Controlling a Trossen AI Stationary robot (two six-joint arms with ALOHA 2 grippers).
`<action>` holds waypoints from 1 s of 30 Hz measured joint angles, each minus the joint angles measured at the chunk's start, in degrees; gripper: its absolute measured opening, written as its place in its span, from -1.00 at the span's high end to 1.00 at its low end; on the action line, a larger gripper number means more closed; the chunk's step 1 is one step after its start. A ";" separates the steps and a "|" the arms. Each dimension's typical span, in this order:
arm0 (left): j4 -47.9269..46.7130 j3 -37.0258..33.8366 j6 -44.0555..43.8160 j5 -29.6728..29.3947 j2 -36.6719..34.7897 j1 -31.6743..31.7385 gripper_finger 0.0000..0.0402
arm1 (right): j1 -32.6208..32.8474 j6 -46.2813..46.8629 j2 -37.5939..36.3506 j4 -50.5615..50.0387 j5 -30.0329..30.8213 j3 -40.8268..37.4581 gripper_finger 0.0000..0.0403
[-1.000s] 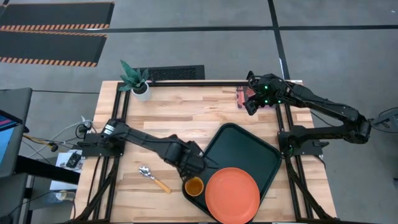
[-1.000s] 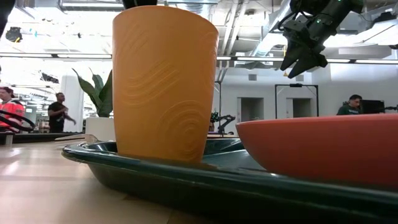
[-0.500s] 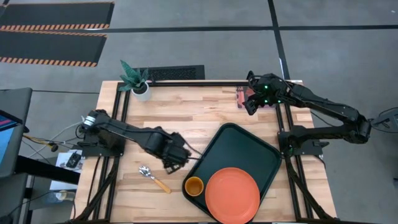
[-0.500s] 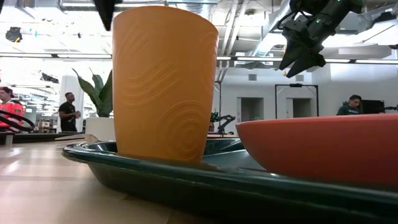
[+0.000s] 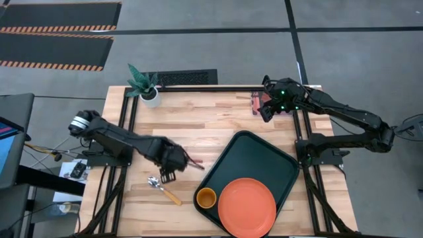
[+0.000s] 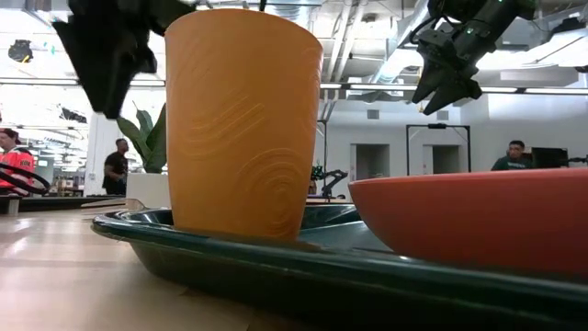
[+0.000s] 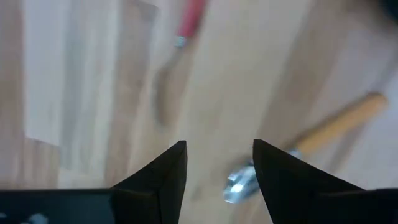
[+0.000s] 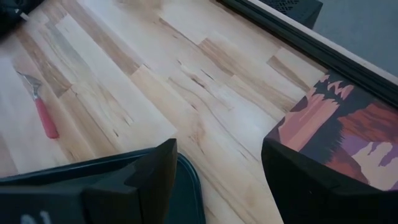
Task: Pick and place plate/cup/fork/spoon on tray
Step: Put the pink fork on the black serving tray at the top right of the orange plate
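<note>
The orange-yellow cup stands upright on the near left corner of the dark green tray. The orange plate lies flat on the tray beside it. The spoon lies on the table to the left of the tray, and the pink-handled fork lies a little farther back. My left gripper is open and empty above the table between them; its wrist view shows the fork and the spoon past its fingers. My right gripper is open and empty at the far right.
A reddish-brown picture card lies at the far right edge, under my right gripper. A white pot with a green plant stands at the far left corner. Bare wood lies across the table's middle and far part. People stand in the room beyond.
My left gripper has gone from over the cup toward the table's left edge and a little toward the far edge. It now hangs over the bare wood by the spoon and fork. The cup stays upright on the tray.
</note>
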 joint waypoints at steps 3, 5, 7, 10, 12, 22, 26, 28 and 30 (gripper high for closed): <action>2.36 -3.82 3.20 -2.01 -2.71 4.25 0.15 | 0.00 1.04 0.00 0.05 0.09 0.00 -0.29; 3.78 -5.78 6.00 -3.46 -4.20 7.76 0.15 | 0.00 1.66 0.00 0.07 0.11 0.00 -0.29; 6.89 -7.71 8.71 -4.00 -4.75 11.44 0.15 | 0.00 2.32 0.00 0.09 0.11 0.00 -0.29; 10.44 -10.54 13.53 -2.40 -4.51 15.69 0.15 | 0.00 3.62 0.00 0.06 0.13 0.00 -0.29; 13.45 -12.84 15.40 -1.59 -4.49 17.65 0.15 | 0.00 4.70 0.00 0.06 0.13 0.00 -0.29; 23.80 -22.25 14.24 1.04 -10.72 22.23 0.15 | -0.01 5.34 0.00 0.01 0.16 0.00 -0.29; 23.25 -25.25 11.91 1.27 -14.10 22.10 0.15 | -0.02 5.34 0.00 0.02 0.22 0.00 -0.29; 23.45 -26.34 10.30 1.88 -15.19 21.69 0.15 | -0.02 5.34 0.00 0.02 0.28 0.00 -0.29; 23.44 -27.32 9.03 2.03 -15.71 20.77 0.15 | -0.01 5.34 0.00 0.02 0.32 0.00 -0.29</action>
